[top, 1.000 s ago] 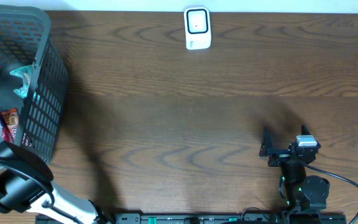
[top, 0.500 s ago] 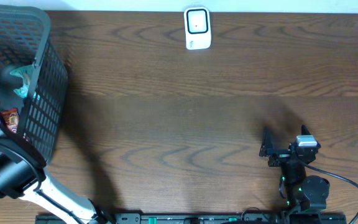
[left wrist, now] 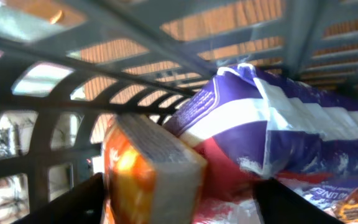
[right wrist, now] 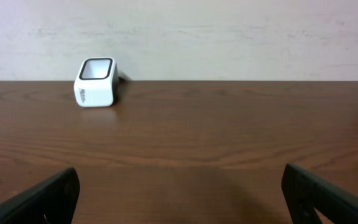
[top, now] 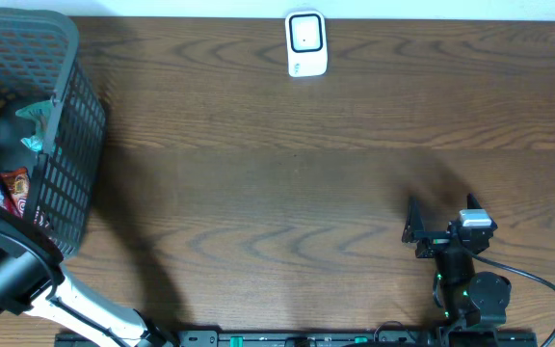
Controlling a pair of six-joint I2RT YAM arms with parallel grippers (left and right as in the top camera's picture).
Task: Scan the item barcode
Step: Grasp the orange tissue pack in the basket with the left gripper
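An orange pack, glossy, flat and box-like with a pale, ribbed end face, is lying in the basket between the left gripper's fingers, hard up beside one of them. A soft, crinkled purple bag with white and red bands is leaning against the pack and filling the gap toward the other finger. Those dark fingers are standing apart around both items, and no firm clamp on either is showing. The basket is a dark plastic lattice with curved bars, and it is also holding a teal packet well beyond the fingers. The right gripper is resting with its fingers spread wide and nothing between them, far from the basket, over the brown wood-grain table. A small white scanner, a rounded block with a dark-rimmed window, is sitting well ahead of the right fingers by the pale wall.
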